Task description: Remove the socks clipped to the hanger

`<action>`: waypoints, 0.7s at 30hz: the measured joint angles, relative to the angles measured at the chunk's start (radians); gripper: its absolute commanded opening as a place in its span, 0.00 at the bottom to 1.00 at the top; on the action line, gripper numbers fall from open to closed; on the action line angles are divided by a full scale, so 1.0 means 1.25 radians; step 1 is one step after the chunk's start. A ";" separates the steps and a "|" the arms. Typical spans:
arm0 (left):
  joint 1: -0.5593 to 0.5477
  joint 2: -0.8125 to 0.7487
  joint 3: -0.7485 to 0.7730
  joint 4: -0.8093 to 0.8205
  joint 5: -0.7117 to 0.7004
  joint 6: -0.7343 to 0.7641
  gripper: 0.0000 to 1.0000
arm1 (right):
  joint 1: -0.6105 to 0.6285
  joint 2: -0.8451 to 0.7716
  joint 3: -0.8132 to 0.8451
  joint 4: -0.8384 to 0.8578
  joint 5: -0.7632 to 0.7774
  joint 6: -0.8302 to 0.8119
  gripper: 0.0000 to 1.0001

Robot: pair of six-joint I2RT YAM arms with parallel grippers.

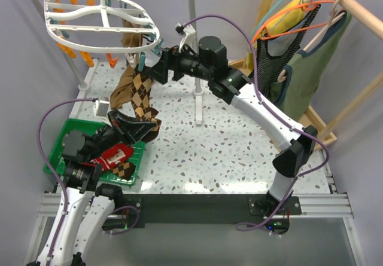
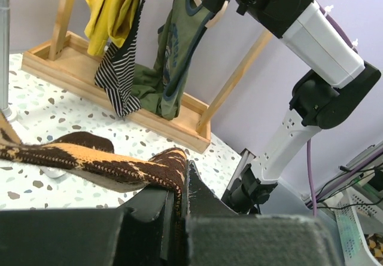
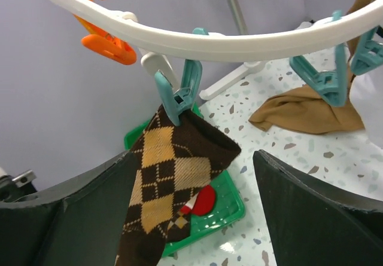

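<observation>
Right now your left gripper (image 2: 179, 197) is clamping the toe end of the argyle sock (image 1: 142, 95), its jaws pressed together on the fabric just above the green basket (image 1: 58, 143). That sock is stretching up from there to the hanger (image 3: 227, 45), where a teal clip (image 3: 179, 92) is biting its cuff near the right end of the white ring. Your right gripper (image 3: 192, 158) is hovering at that clip with its jaws standing wide apart, one on each side of the cuff, and neither is touching the fabric as far as the wrist view is showing. A tan sock (image 3: 305, 113) is hanging from another teal clip farther along the ring, just beside the argyle one. Down in the basket, a red sock (image 1: 114, 155) is lying against a second argyle sock (image 1: 125, 170). The hanger itself is dangling by its hook from a rail over the far left corner of the speckled table (image 1: 239, 152).
</observation>
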 measured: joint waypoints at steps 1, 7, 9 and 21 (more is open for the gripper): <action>0.000 0.000 0.000 -0.003 0.000 0.003 0.03 | 0.001 0.011 0.006 0.003 -0.001 -0.004 0.83; -0.007 0.000 0.000 -0.016 -0.002 0.004 0.03 | 0.005 0.038 0.026 0.036 -0.020 -0.018 0.83; -0.009 0.000 0.000 -0.015 -0.002 0.002 0.03 | 0.005 0.038 0.023 0.075 -0.039 -0.015 0.84; -0.016 0.000 0.000 0.005 0.002 -0.020 0.03 | -0.054 0.088 0.009 0.260 -0.169 0.090 0.95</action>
